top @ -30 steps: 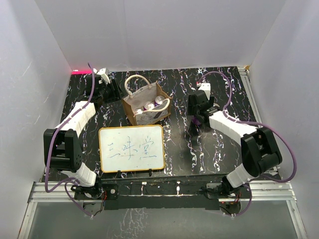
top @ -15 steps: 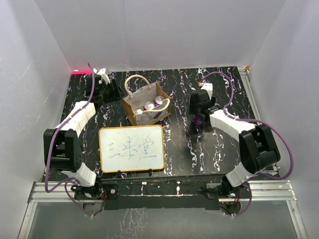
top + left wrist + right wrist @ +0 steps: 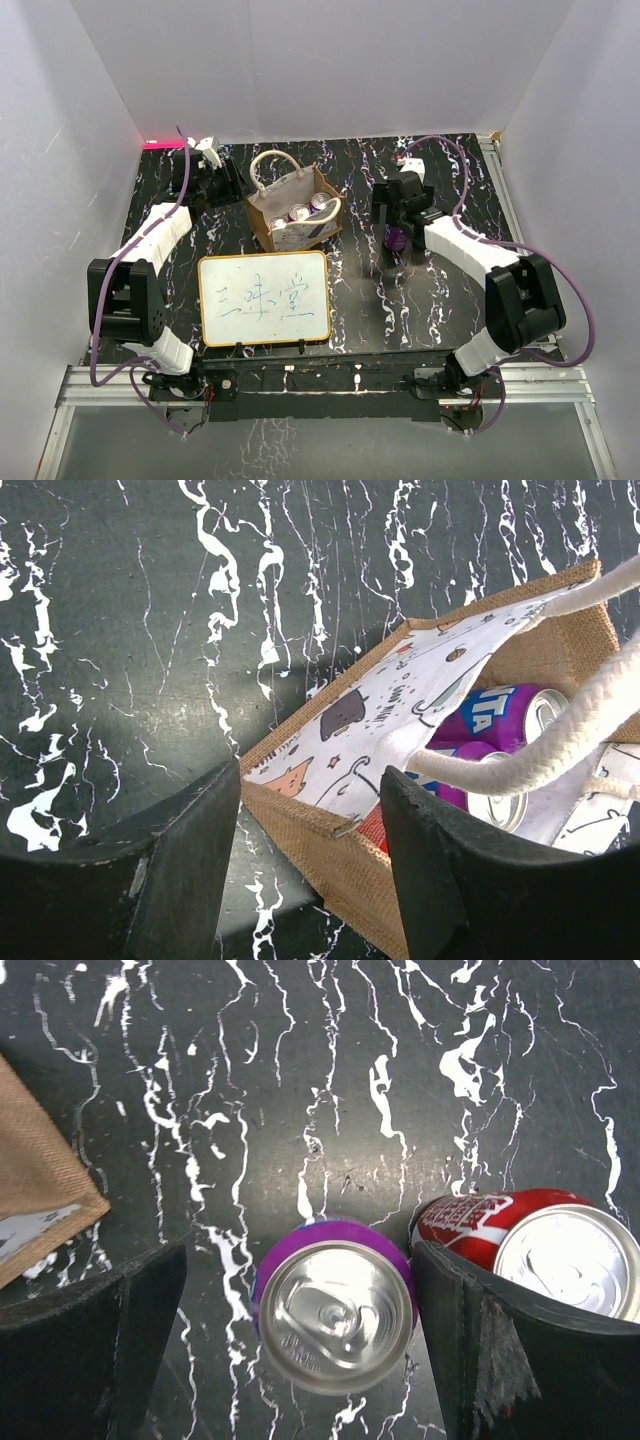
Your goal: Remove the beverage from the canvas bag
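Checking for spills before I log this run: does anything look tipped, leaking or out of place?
Nothing stands out. The purple can and the red can stand upright, with no liquid around them. The canvas bag is upright with cans inside. One tight spot: the red can sits right beside the right claw.

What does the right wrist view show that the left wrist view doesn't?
Only right wrist: a purple can standing between the fingers of the open right gripper, a red can beside it. Only left wrist: purple cans inside the canvas bag, its cream handle, the open left gripper. Both: part of the canvas bag and the black marbled tabletop.
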Available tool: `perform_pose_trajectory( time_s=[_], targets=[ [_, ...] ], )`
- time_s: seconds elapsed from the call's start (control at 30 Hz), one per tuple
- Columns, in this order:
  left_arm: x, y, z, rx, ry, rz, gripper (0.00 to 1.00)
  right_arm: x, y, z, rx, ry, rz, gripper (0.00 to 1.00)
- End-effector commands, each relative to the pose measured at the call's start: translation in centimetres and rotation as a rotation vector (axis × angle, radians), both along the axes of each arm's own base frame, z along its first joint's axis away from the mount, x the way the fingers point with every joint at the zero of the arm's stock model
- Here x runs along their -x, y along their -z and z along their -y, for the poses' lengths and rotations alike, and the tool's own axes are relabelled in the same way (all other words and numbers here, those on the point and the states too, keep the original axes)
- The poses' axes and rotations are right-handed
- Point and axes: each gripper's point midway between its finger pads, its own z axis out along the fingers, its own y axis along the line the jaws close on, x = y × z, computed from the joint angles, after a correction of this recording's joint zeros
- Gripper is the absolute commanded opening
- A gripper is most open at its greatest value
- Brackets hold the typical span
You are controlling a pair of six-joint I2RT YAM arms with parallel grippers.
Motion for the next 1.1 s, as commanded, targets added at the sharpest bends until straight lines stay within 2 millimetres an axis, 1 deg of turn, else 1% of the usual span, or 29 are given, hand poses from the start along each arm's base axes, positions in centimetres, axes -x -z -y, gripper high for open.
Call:
perform_pose_trajectory(
  time_s=[0.0, 0.1, 0.2, 0.33, 0.4, 0.47, 0.5, 0.6, 0.73, 0.83, 0.9, 0.97, 1.07],
  targets=[
    [0.2, -2.1, 1.2, 0.040, 0.054, 0.054, 0.59, 0.2, -6.1, -1.6, -0.125, -0.057, 0.098, 0.99],
    [0.4, -2.7, 1.9, 0.060, 0.084, 0.073, 0.62, 2.2, -6.4, -2.5, -0.190, -0.115, 0.079, 0.99],
    [0.6, -3.1, 2.2, 0.065, 0.102, 0.091, 0.67, 3.6, -6.7, -2.3, -0.194, -0.139, 0.079, 0.99],
    [0.9, -3.6, 2.8, 0.073, 0.130, 0.111, 0.74, 4.0, -8.4, -2.0, -0.161, -0.167, 0.102, 0.99],
    [1.2, -3.9, 3.3, 0.073, 0.154, 0.131, 0.77, 3.7, -9.7, -2.6, -0.175, -0.201, 0.104, 0.99],
    [1.6, -4.2, 4.0, 0.064, 0.181, 0.149, 0.78, 3.5, -10.9, -4.0, -0.213, -0.258, 0.100, 0.99],
    [1.8, -4.2, 4.4, 0.056, 0.194, 0.152, 0.78, 3.3, -11.2, -4.8, -0.234, -0.286, 0.089, 0.99],
    [2.3, -4.1, 5.3, 0.013, 0.224, 0.163, 0.78, 2.8, -13.1, -7.1, -0.294, -0.350, 0.098, 0.99],
    [2.4, -4.0, 5.5, -0.008, 0.228, 0.163, 0.76, 2.4, -15.8, -10.4, -0.332, -0.424, 0.151, 0.99],
    [2.3, -3.9, 5.6, -0.007, 0.230, 0.160, 0.74, 2.2, -17.5, -13.2, -0.360, -0.495, 0.176, 0.95],
    [2.3, -3.6, 5.7, -0.005, 0.232, 0.153, 0.73, 2.2, -18.0, -15.1, -0.361, -0.547, 0.175, 0.90],
    [2.2, -3.2, 5.7, -0.007, 0.233, 0.140, 0.72, 2.0, -18.0, -16.6, -0.343, -0.575, 0.168, 0.83],
    [2.2, -2.5, 5.9, -0.011, 0.241, 0.119, 0.70, 1.8, -16.7, -18.4, -0.302, -0.604, 0.143, 0.78]
  ],
)
